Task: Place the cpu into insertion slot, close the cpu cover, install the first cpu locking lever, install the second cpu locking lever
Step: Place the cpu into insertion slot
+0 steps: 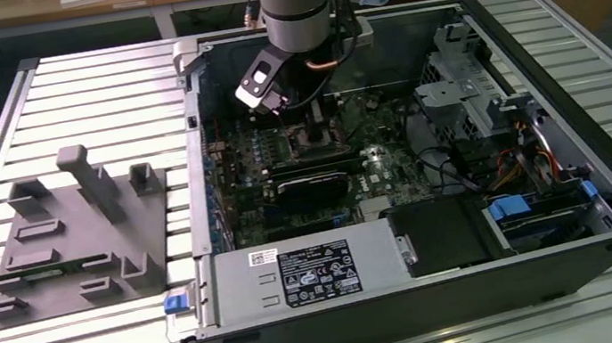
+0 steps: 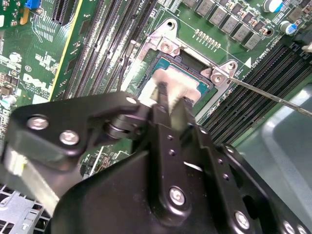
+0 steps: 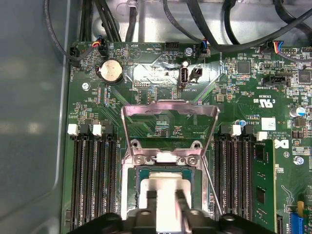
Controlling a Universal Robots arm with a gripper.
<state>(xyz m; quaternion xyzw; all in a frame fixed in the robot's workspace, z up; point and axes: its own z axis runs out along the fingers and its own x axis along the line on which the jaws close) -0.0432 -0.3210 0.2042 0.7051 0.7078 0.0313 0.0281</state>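
My gripper (image 1: 318,129) reaches down into the open computer case, right over the insertion slot (image 3: 131,195). In both wrist views its tip (image 3: 166,195) (image 2: 174,97) sits on the cpu (image 3: 166,185) (image 2: 171,80). That pale square chip lies in the slot's silver rim with a thin green edge showing around it. The cpu cover (image 3: 168,104) stands swung up and open behind the slot, the board visible through its window. A thin wire locking lever (image 3: 213,190) (image 2: 273,95) juts out beside the slot, unlatched.
Long black memory slots (image 3: 92,180) flank the socket on both sides. A black graphics card (image 1: 314,184) and the power supply (image 1: 302,271) lie nearer the case front. A grey fixture block (image 1: 74,231) rests on the slatted table at the exterior view's left.
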